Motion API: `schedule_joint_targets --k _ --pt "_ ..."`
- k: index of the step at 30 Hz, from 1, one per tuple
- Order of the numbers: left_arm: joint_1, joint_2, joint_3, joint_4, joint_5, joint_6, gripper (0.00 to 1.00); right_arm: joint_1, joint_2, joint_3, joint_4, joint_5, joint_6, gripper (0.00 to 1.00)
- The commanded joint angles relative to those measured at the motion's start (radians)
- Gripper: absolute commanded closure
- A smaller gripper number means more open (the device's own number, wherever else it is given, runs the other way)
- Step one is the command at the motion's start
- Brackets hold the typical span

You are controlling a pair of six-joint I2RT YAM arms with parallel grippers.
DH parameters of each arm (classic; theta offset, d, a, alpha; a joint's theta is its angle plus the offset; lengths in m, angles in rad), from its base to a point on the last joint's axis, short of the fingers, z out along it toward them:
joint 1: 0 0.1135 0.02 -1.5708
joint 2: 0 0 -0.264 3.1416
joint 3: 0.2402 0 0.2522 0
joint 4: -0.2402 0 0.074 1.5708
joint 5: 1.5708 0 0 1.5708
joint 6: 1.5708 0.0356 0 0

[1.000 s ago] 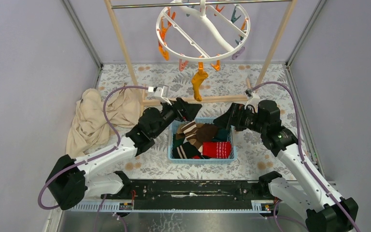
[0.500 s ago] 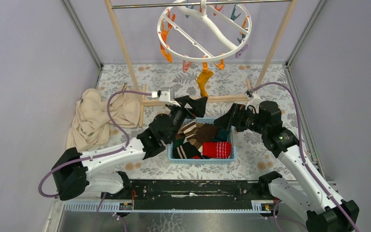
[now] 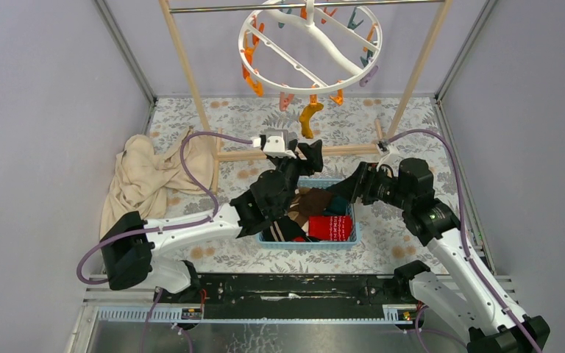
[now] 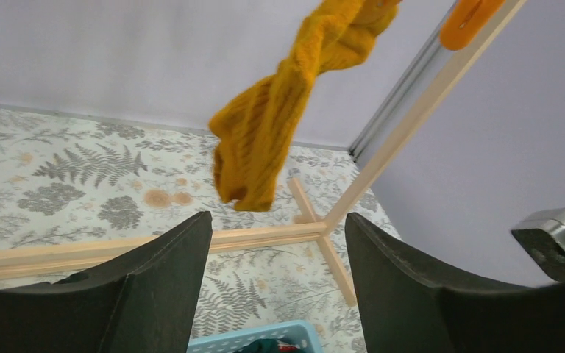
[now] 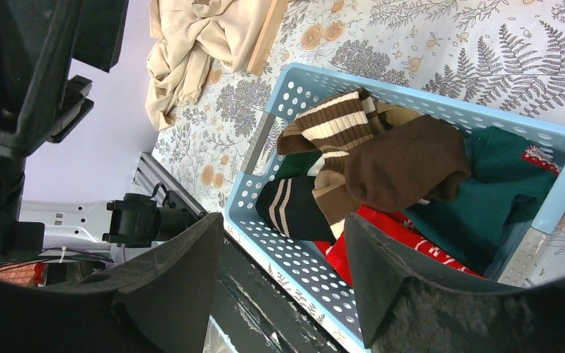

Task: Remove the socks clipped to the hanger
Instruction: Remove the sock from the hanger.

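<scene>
**Last mustard sock hangs just above the left claw**

Top view: one mustard sock (image 3: 307, 118) is clipped to the hanger (image 3: 322, 38), just above and beyond the left claw (image 3: 313, 153). A second ago that claw was already well above the basket (image 3: 305, 243); it has since lifted towards the sock. The right claw (image 3: 353, 187) has barely moved, over the other socks (image 3: 316, 212) in the basket.

Left wrist: fingers spread, empty, the sock above their gap.

Right wrist: fingers spread, empty, over the basket
</scene>
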Motion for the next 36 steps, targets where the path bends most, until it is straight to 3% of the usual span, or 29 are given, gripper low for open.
schedule_joint_targets --k 1,4,8,14,19,29,33,36 --pt "-0.006 -0.012 0.028 0.028 -0.072 0.056 0.31 0.007 -0.022 -0.017 0.007 -0.030 -0.014 0.33" --pt "0.001 -0.010 0.022 0.046 -0.069 0.076 0.36 0.007 -0.017 -0.019 0.019 -0.042 -0.010 0.34" --pt "0.026 0.007 0.040 0.065 -0.020 0.105 0.30 0.007 -0.017 -0.012 0.014 -0.046 -0.013 0.34" --pt "0.065 0.001 0.036 0.064 0.060 0.098 0.58 0.007 -0.027 -0.019 0.008 -0.041 -0.012 0.35" --pt "0.145 -0.049 0.018 -0.002 0.244 0.016 0.67 0.007 -0.029 -0.021 0.007 -0.043 -0.011 0.35" --pt "0.293 -0.105 0.025 -0.090 0.640 -0.057 0.68 0.007 -0.024 -0.030 0.021 -0.055 0.000 0.37" --pt "0.336 -0.116 0.023 -0.110 0.718 -0.068 0.67 0.007 -0.020 -0.034 0.026 -0.059 0.007 0.37" --pt "0.356 -0.122 0.016 -0.117 0.744 -0.068 0.58 0.007 -0.017 -0.035 0.031 -0.064 0.011 0.37"
